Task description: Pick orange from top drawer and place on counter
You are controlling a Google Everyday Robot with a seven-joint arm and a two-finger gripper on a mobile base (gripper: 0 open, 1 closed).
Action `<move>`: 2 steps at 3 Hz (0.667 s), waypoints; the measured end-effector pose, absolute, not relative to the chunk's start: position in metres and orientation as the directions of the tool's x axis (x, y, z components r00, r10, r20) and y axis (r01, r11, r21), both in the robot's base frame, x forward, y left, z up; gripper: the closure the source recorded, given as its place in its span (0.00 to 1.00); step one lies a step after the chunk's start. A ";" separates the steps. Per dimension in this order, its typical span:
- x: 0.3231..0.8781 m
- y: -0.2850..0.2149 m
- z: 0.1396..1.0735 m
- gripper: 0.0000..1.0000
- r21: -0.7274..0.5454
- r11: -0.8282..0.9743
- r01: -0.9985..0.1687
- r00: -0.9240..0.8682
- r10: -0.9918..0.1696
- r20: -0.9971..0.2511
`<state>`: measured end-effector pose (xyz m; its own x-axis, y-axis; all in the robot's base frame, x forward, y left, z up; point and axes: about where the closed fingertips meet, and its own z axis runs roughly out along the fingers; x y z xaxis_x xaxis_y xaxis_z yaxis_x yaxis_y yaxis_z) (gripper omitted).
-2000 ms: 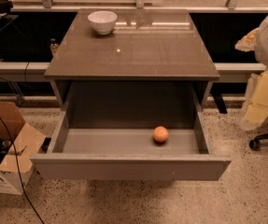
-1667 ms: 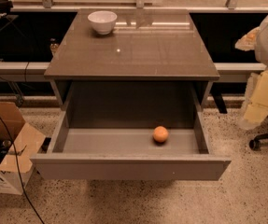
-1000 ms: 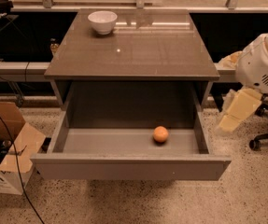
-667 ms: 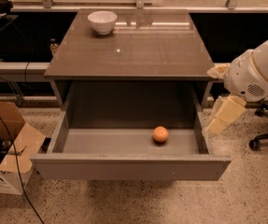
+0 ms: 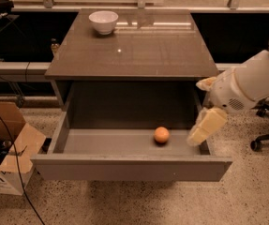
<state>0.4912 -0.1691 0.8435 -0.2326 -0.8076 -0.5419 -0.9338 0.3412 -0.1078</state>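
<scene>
Showing the orange point(image 5: 161, 134) lying in the open top drawer point(image 5: 124, 168), right of middle, near the front panel.
Hanging the claw point(image 5: 195, 112) near it at the drawer's right wall, spread apart, gripping nothing; carrying a white bowl point(image 5: 103, 21) on the tabletop point(image 5: 138, 50), back left.

One cam, high front, tilted down, prob. mid range, counter point(image 5: 138, 46), top drawer point(image 5: 129, 168), tool point(image 5: 205, 127) frame right

The white arm point(image 5: 249, 81) enters from the 3 o'clock edge of the view, wrist bent downward. Its cream gripper point(image 5: 204, 125) hangs low, pointing toward 7 o'clock.
</scene>
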 end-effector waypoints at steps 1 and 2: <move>0.508 -0.148 0.802 0.00 -0.066 0.361 -0.930 -0.256 -0.765 -0.591; 0.531 -0.129 0.755 0.00 -0.010 0.395 -0.918 -0.295 -0.700 -0.650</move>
